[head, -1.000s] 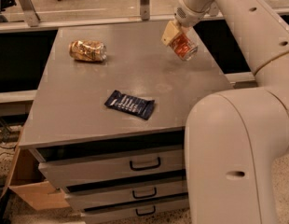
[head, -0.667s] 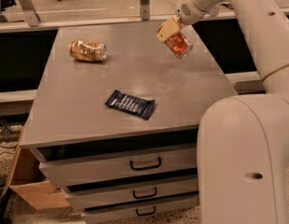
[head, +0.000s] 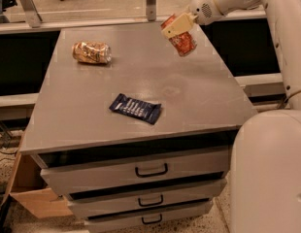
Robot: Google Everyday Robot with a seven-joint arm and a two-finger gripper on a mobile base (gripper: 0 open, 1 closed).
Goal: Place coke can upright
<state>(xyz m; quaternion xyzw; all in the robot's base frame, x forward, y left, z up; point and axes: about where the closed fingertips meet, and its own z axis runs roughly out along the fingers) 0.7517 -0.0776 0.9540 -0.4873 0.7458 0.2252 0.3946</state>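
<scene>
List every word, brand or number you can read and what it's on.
Nothing reads clearly.
coke can, held in the gripper above the far right of the table: white marks, blurred.
gold can: mottled print, unreadable.
blue packet: white print, too small.

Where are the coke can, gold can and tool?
coke can (head: 185, 43), camera view: red side.
gold can (head: 92, 52), camera view: its side.
tool (head: 177, 31), camera view: between fingertips gripping the can, above table's (head: 199, 101) far right.
</scene>
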